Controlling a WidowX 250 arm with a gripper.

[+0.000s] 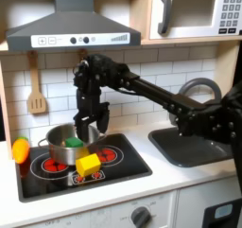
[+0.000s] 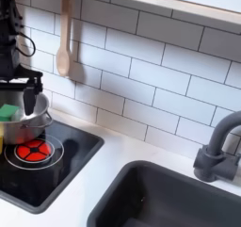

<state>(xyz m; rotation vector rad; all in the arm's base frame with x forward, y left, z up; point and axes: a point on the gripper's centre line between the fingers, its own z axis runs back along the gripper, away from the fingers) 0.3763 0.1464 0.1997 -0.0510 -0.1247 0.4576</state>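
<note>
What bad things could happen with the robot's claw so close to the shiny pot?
1. The black gripper hangs right over the silver metal pot holding a green block; a low move might knock the rim and tip the pot.
2. A yellow block lies against the pot on the black stovetop; a shoved pot could push it off.
3. The arm might bump the wooden spatula hanging on the tiled wall.

We saw a toy kitchen: range hood (image 1: 71,26), microwave (image 1: 194,11), stovetop (image 1: 123,170) with red burners, white tile backsplash (image 2: 160,80), sink (image 2: 160,198), faucet (image 2: 218,146).
</note>
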